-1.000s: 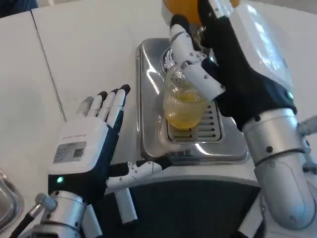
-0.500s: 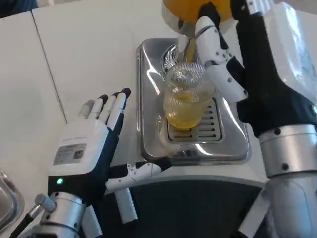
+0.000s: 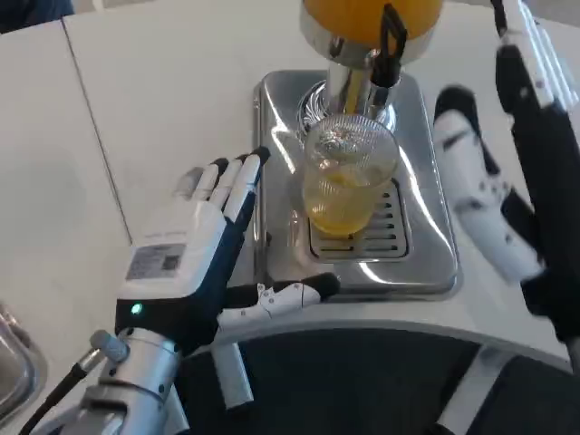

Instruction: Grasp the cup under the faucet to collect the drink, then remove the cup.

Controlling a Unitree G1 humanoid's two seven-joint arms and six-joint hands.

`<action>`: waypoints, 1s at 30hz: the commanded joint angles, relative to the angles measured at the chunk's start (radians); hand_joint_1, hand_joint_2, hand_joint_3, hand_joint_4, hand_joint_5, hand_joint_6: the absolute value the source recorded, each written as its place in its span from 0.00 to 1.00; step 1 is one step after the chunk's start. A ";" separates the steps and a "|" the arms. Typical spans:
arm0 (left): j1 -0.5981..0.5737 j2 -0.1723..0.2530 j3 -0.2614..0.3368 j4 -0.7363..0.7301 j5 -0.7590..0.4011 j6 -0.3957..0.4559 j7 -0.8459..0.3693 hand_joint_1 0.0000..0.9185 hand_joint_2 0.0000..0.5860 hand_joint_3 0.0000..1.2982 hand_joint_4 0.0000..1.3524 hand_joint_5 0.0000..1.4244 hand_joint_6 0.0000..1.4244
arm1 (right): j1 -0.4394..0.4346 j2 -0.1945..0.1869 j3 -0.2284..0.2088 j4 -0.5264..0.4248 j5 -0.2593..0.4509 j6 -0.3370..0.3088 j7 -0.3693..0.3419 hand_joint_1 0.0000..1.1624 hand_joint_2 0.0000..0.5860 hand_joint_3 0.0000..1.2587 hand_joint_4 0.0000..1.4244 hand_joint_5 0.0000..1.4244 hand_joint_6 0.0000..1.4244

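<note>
A clear ribbed cup [image 3: 347, 178], about half full of yellow drink, stands on the drip grate of a steel tray [image 3: 422, 258] under the faucet [image 3: 355, 83] of an orange drink dispenser [image 3: 372, 20]. My left hand [image 3: 201, 263] is open, just left of the tray, fingers pointing away from me and thumb stretched toward the tray's front edge; it does not touch the cup. My right hand [image 3: 507, 195] is off to the right of the tray, fingers spread, holding nothing.
The white table [image 3: 163, 100] stretches to the left and behind the tray. A metal object [image 3: 14, 362] shows at the lower left edge. A dark curved edge [image 3: 362, 381] runs along the bottom.
My right hand has pulled away from the faucet and cup to the right. My left hand has moved forward and right, closer to the tray. The cup stays on the grate.
</note>
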 commanded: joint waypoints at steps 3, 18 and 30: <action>-0.050 -0.011 -0.025 0.045 0.003 -0.005 0.004 0.08 0.08 0.00 0.00 0.00 0.00 | 0.213 -0.093 -0.084 -0.077 0.099 -0.159 0.007 0.06 1.00 0.00 0.00 0.00 0.00; -0.188 -0.084 0.042 0.263 -0.230 -0.124 0.074 0.28 0.04 0.00 0.00 0.01 0.03 | 0.543 -0.085 -0.274 -0.080 0.290 -0.455 0.025 0.16 0.90 0.00 0.00 0.00 0.00; -0.228 -0.125 0.035 0.366 -0.277 -0.222 0.125 0.39 0.05 0.00 0.00 0.02 0.05 | 0.495 -0.036 -0.338 -0.080 0.328 -0.450 0.142 0.16 0.83 0.00 0.00 0.00 0.00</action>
